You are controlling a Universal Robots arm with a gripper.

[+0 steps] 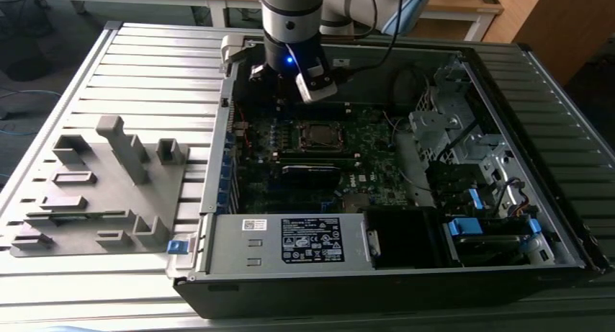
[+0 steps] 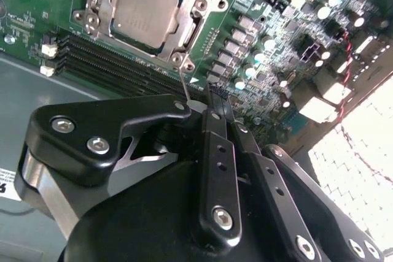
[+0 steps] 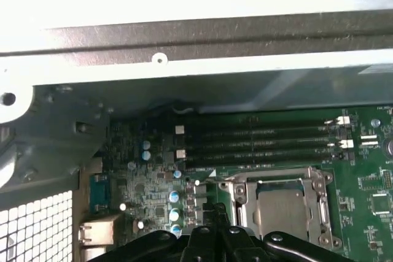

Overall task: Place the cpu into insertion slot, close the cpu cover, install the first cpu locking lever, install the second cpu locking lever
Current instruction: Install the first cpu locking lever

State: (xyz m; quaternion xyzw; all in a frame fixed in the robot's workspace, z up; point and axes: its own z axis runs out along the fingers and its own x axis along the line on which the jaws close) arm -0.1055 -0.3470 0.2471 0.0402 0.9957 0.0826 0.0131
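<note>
Over the motherboard (image 1: 375,152), the gripper (image 2: 213,97) hangs with fingers pressed together near the cpu (image 2: 146,10), seated under its cpu cover (image 2: 191,27); the second wrist view adds a thin lever (image 2: 184,83) rising beside them.

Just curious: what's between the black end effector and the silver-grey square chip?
In the second wrist view: a thin metal lever rod, the silver metal cover frame's rim, and green circuit board.
</note>
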